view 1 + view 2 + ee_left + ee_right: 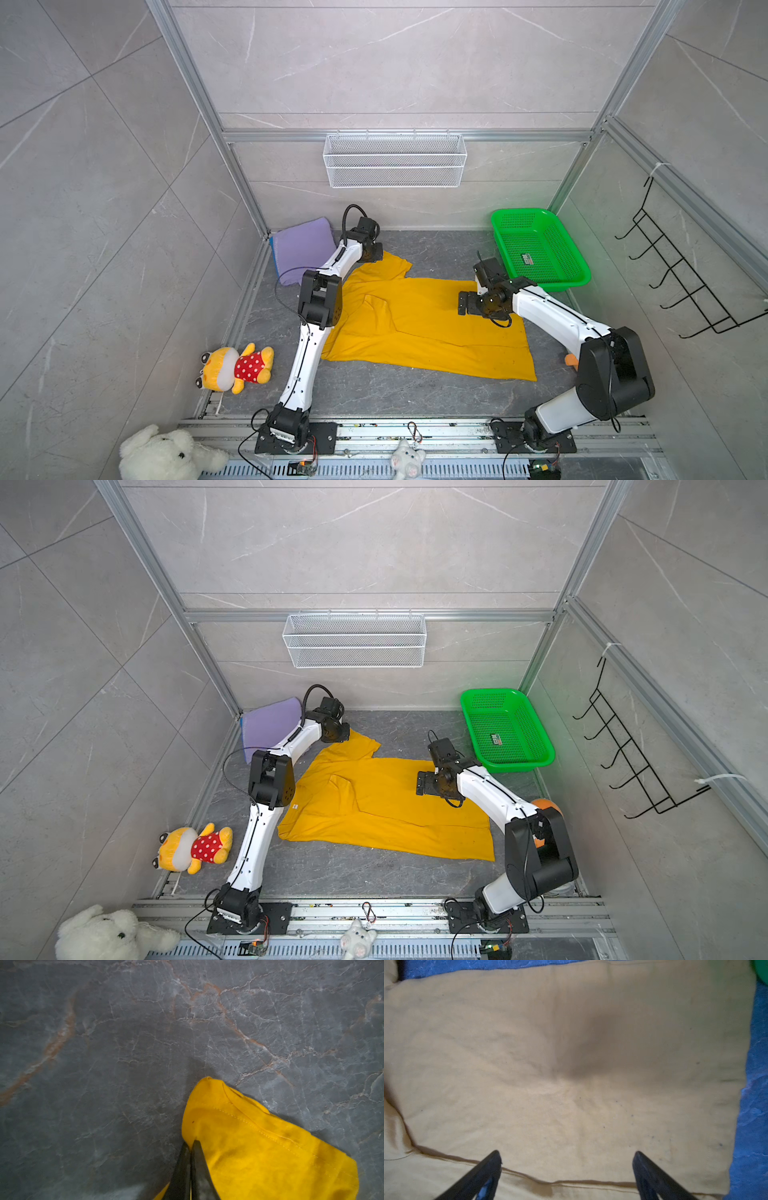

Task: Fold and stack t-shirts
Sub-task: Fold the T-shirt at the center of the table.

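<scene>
The left gripper (190,1144) has its jaws pinched together on a sleeve edge of the mustard-yellow t-shirt (259,1147), low and right of centre in the left wrist view. The right gripper (566,1156) hangs with jaws wide apart over the shirt's flat body. In both top views the shirt lies spread mid-frame on the dark table (395,395), and a folded lavender t-shirt (303,249) sits at upper left. Folding well likely means carrying the sleeve inward low and slowly, with the body pinned.
</scene>
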`<act>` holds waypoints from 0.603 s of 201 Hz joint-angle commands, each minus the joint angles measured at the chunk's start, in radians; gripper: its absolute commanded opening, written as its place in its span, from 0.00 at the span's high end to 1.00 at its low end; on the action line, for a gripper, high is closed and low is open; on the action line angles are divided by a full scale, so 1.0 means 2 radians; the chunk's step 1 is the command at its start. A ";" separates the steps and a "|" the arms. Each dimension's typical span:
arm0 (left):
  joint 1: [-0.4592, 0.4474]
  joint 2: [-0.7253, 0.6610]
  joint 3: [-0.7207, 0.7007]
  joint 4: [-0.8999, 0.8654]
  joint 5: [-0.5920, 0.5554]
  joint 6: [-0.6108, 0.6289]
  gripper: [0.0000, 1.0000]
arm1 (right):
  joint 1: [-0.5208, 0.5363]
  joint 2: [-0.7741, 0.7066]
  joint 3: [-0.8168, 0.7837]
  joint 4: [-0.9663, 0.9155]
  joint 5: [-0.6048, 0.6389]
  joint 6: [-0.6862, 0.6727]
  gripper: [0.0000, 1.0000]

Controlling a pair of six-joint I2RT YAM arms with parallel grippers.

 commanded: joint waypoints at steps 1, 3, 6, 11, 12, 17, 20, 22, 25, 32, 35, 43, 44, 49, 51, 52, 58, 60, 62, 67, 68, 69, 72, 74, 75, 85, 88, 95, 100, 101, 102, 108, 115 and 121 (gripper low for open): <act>0.002 -0.019 -0.023 -0.033 -0.034 0.013 1.00 | -0.010 -0.003 0.002 -0.010 0.007 -0.012 0.01; 0.003 -0.026 -0.029 -0.031 -0.037 0.014 1.00 | -0.010 -0.002 0.003 -0.009 0.006 -0.013 0.01; 0.004 -0.034 -0.037 -0.024 -0.040 0.014 1.00 | -0.011 0.000 0.004 -0.008 0.005 -0.014 0.01; 0.007 -0.052 -0.058 -0.013 -0.045 0.015 1.00 | -0.013 0.003 0.007 -0.006 0.005 -0.014 0.01; 0.008 -0.056 -0.063 -0.010 -0.045 0.015 1.00 | -0.014 0.004 0.007 -0.006 0.005 -0.015 0.01; 0.012 -0.074 -0.086 0.002 -0.048 0.014 1.00 | -0.016 0.008 0.010 -0.005 0.004 -0.016 0.01; 0.015 -0.087 -0.102 0.008 -0.049 0.013 1.00 | -0.017 0.010 0.013 -0.004 0.003 -0.016 0.01; 0.017 -0.094 -0.112 0.013 -0.049 0.011 1.00 | -0.018 0.012 0.014 -0.003 0.003 -0.017 0.01; 0.020 -0.107 -0.128 0.019 -0.050 0.009 1.00 | -0.020 0.015 0.017 -0.002 0.003 -0.018 0.01; 0.028 -0.135 -0.167 0.034 -0.052 0.003 1.00 | -0.023 0.023 0.024 0.001 0.003 -0.020 0.01; 0.031 -0.149 -0.183 0.041 -0.052 0.000 1.00 | -0.024 0.027 0.028 0.002 0.003 -0.022 0.01; 0.039 -0.185 -0.230 0.060 -0.053 -0.006 1.00 | -0.028 0.038 0.039 0.003 0.002 -0.025 0.01; 0.039 -0.188 -0.236 0.063 -0.053 -0.007 1.00 | -0.029 0.041 0.041 0.003 0.002 -0.026 0.01; 0.043 -0.205 -0.262 0.073 -0.054 -0.009 1.00 | -0.031 0.050 0.049 0.004 0.003 -0.029 0.02; 0.044 -0.211 -0.272 0.077 -0.054 -0.010 1.00 | -0.031 0.053 0.052 0.004 0.004 -0.030 0.02; 0.045 -0.214 -0.276 0.079 -0.054 -0.010 1.00 | -0.031 0.055 0.054 0.004 0.004 -0.031 0.02; 0.049 -0.227 -0.301 0.085 -0.058 -0.012 1.00 | -0.033 0.065 0.064 0.004 0.004 -0.033 0.03; 0.050 -0.231 -0.308 0.086 -0.059 -0.013 1.00 | -0.034 0.069 0.067 0.004 0.003 -0.034 0.03; 0.051 -0.236 -0.314 0.088 -0.061 -0.014 1.00 | -0.035 0.074 0.071 0.004 0.003 -0.035 0.03; 0.054 -0.247 -0.330 0.091 -0.063 -0.016 1.00 | -0.037 0.084 0.081 0.003 0.002 -0.037 0.04; 0.055 -0.249 -0.333 0.092 -0.064 -0.016 1.00 | -0.037 0.086 0.084 0.003 0.003 -0.037 0.04; 0.055 -0.251 -0.336 0.093 -0.065 -0.016 1.00 | -0.037 0.088 0.086 0.003 0.002 -0.038 0.04; 0.056 -0.258 -0.345 0.096 -0.065 -0.017 1.00 | -0.038 0.094 0.091 0.003 0.003 -0.039 0.05; 0.057 -0.262 -0.351 0.099 -0.065 -0.017 1.00 | -0.038 0.100 0.095 0.003 0.004 -0.040 0.05; 0.058 -0.264 -0.354 0.101 -0.065 -0.017 1.00 | -0.038 0.101 0.097 0.003 0.004 -0.041 0.05; 0.064 -0.285 -0.380 0.110 -0.070 -0.021 1.00 | -0.042 0.126 0.118 0.001 0.009 -0.043 0.09; 0.066 -0.290 -0.387 0.113 -0.071 -0.022 1.00 | -0.044 0.132 0.126 -0.001 0.012 -0.044 0.10; 0.069 -0.305 -0.400 0.118 -0.078 -0.026 1.00 | -0.046 0.149 0.141 -0.007 0.016 -0.046 0.13; 0.073 -0.314 -0.410 0.120 -0.085 -0.030 1.00 | -0.047 0.163 0.153 -0.011 0.020 -0.048 0.15; 0.073 -0.317 -0.412 0.121 -0.087 -0.030 1.00 | -0.048 0.163 0.155 -0.011 0.020 -0.048 0.15; 0.074 -0.319 -0.413 0.122 -0.089 -0.030 1.00 | -0.048 0.166 0.158 -0.012 0.020 -0.049 0.16; 0.076 -0.331 -0.427 0.126 -0.101 -0.033 1.00 | -0.050 0.181 0.171 -0.017 0.023 -0.050 0.18; 0.079 -0.345 -0.438 0.127 -0.122 -0.039 1.00 | -0.053 0.196 0.182 -0.021 0.026 -0.050 0.20; 0.082 -0.355 -0.446 0.127 -0.129 -0.043 1.00 | -0.057 0.206 0.194 -0.020 0.024 -0.050 0.22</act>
